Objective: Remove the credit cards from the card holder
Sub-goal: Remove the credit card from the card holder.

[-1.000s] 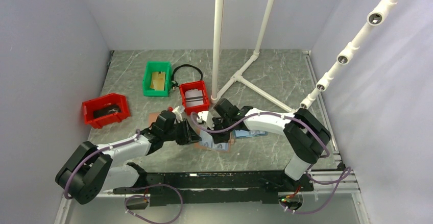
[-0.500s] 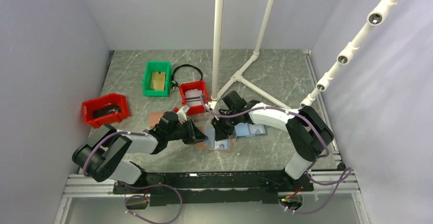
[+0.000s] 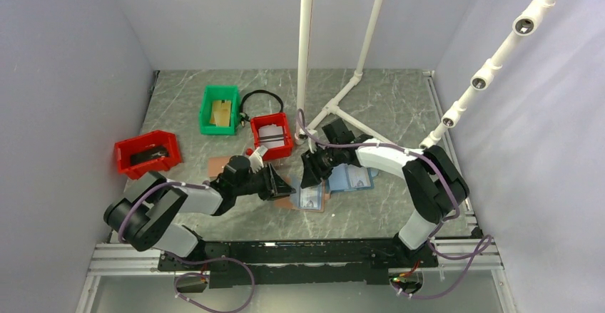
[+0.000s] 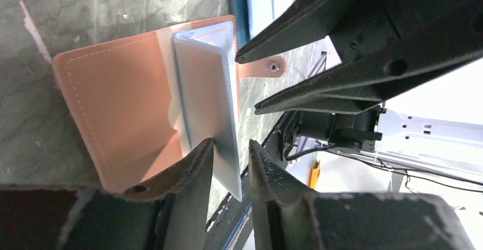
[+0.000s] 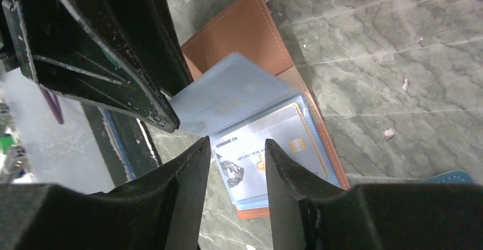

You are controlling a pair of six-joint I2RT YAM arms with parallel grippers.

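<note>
Since a second ago the right gripper (image 3: pixel 309 178) has drawn up and back from the card holder (image 3: pixel 308 199), so the open inside of the holder now shows more plainly in the top view. The left arm has also pulled its elbow closer to its base, while the left gripper (image 4: pixel 230 147) has moved a little to the right, in over the holder. The holder lies open on the marbled table (image 3: pixel 371 217), near the front edge and between the two grippers. Its brown cover is spread flat and its small snap tab (image 4: pixel 269 66) sticks out at one edge. The right gripper hangs above it with the jaws partly apart and nothing between them. In the right wrist view only the holder is seen through the gap, lower than the fingers. One pale blue inner leaf (image 5: pixel 225 93) is raised from the rest and stands between the left gripper's fingers (image 4: pixel 193 176). These fingers are only a little apart, and I cannot tell whether they press on the leaf or only stand around it. Under the raised leaf, one of the credit cards (image 5: pixel 280 126) is still in its pocket; it is a pale card with a printed number and a small gold chip. Just beside the holder, on the right, lies an all-blue holder (image 3: pixel 354 179). Behind the holder, a little apart, stands a red bin (image 3: pixel 272 136).
</note>
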